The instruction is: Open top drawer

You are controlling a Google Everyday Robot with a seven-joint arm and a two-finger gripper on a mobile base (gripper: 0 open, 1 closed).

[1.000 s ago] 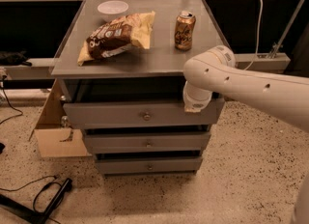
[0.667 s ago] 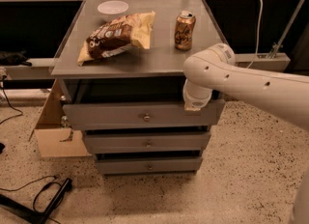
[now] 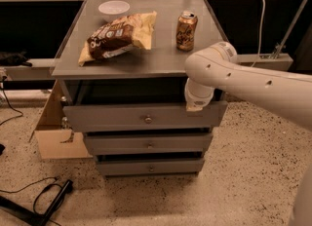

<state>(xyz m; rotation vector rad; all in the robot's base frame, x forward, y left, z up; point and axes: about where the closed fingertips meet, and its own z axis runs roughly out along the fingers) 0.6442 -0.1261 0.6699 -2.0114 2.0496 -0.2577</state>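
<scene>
The top drawer [image 3: 122, 118] is the widest grey front, with a small round metal knob [image 3: 147, 119] at its centre. It stands pulled out a little from the cabinet, with a dark gap showing above its front. My gripper [image 3: 196, 104] is at the end of the white arm, at the upper right edge of this drawer front, pointing down and away from the camera. Its tips are just visible. Two narrower grey drawers [image 3: 148, 143] sit below.
On the cabinet top [image 3: 161, 59] lie a chip bag [image 3: 117, 37], a soda can [image 3: 186, 24] and a white bowl [image 3: 113, 8]. A cardboard box [image 3: 51, 127] stands at the cabinet's left. Cables and a black stand [image 3: 44, 203] lie on the speckled floor at front left.
</scene>
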